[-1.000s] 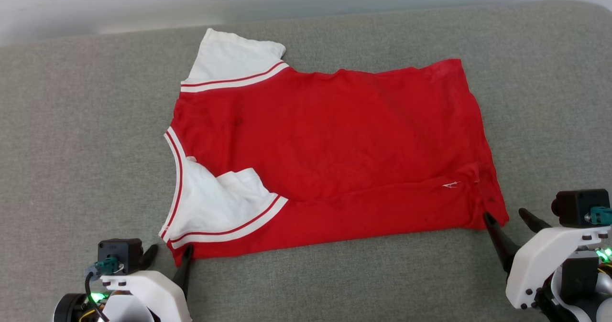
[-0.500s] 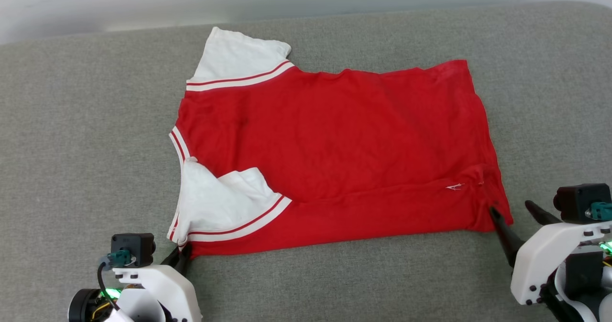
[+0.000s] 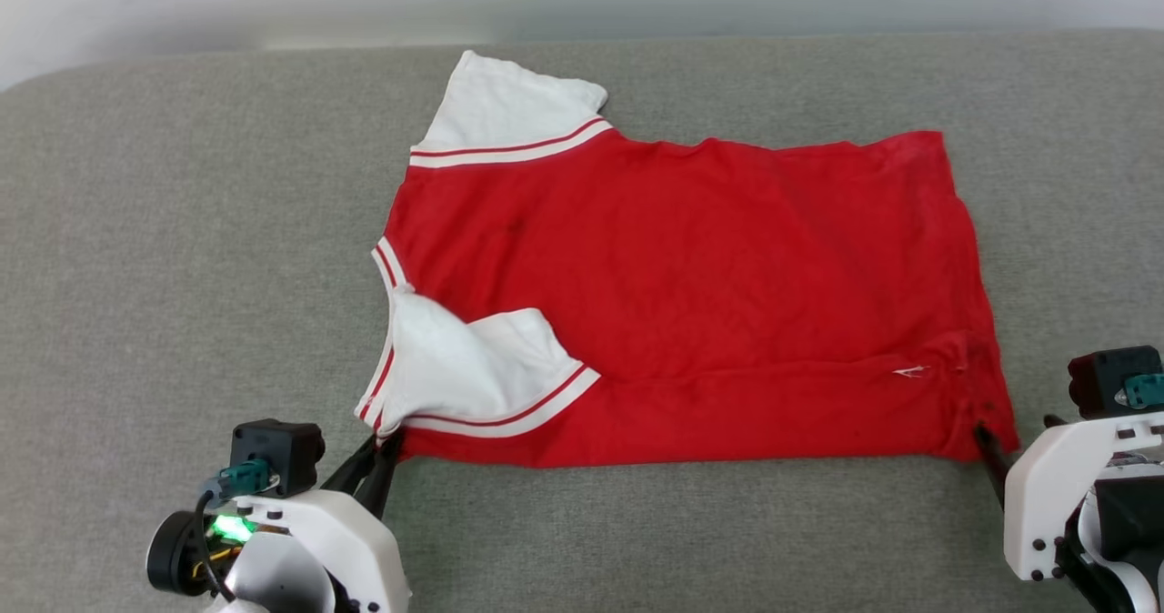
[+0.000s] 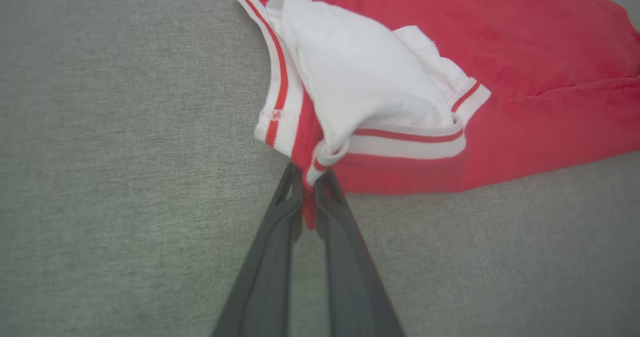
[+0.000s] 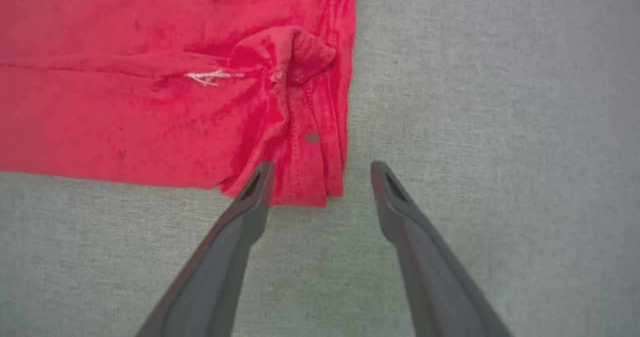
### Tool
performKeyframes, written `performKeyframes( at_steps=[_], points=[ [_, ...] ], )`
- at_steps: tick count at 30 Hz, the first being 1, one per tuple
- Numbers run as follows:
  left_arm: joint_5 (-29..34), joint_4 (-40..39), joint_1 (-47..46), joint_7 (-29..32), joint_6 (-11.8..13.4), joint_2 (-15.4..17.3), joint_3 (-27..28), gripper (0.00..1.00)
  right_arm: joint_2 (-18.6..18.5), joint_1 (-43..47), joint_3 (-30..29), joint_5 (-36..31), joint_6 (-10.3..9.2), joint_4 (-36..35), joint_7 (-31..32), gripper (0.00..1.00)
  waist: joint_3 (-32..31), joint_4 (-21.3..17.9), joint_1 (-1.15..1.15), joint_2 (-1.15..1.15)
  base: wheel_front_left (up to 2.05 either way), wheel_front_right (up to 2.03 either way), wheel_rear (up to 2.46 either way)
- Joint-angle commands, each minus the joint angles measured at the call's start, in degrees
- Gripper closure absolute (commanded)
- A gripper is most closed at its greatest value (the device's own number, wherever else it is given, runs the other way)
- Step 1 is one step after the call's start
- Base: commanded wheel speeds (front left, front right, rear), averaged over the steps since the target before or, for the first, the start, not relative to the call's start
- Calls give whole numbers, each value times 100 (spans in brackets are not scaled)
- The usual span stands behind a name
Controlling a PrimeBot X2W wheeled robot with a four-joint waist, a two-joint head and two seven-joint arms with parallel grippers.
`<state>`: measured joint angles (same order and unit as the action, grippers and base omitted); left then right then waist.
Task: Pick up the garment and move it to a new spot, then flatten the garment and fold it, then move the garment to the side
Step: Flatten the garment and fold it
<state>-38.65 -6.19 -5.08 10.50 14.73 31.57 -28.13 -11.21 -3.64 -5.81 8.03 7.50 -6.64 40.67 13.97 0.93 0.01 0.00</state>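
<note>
Jaws on the left: pressed together on a pinch of the garment (image 3: 709, 267) at its near collar-side corner, by the striped trim. The left gripper (image 4: 309, 189) sits low, fingers reaching forward to the cloth. Jaws on the right: apart at the near hem corner. The right gripper (image 5: 320, 169) angles down, one fingertip on the red cloth, the other over bare grey surface (image 3: 182, 231). Garment spread flat, collar left, hem right, near edge folded over, near sleeve tucked onto the body.
</note>
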Motion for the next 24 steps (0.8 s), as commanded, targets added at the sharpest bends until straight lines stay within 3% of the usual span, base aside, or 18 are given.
performKeyframes(
  at_steps=[1, 7, 15, 16, 18, 24],
  points=[
    [49, -141, -78, 26, 46, 7, -19, 100, -66, -103, -11, -52, -2, 102, 91, 0, 81, 79, -1, 0, 0, 0, 0],
    [151, -543, -170, 114, 97, 25, -75, 100, -161, -245, -12, -107, -2, 460, 405, 0, 271, 242, -1, 0, 0, 0, 0],
    [162, -572, -196, 200, 122, 50, -141, 100, -20, -256, 128, 186, -1, 961, 478, 0, 438, 379, -1, 0, 0, 0, 0],
    [174, -557, -191, 235, 123, 68, -162, 100, 5, -222, 141, 228, 7, 1031, 535, 5, 441, 391, -1, 0, 0, 0, 0],
    [157, -544, -199, 277, 119, 77, -186, 100, -21, -153, 140, 254, 7, 1107, 573, 100, 439, 413, -1, 0, 0, 0, 0],
    [100, -456, -109, 450, 144, 164, -218, 100, -102, -68, -21, 291, -3, 1113, 465, 100, 295, 366, -1, 0, 0, 0, 0]
  ],
)
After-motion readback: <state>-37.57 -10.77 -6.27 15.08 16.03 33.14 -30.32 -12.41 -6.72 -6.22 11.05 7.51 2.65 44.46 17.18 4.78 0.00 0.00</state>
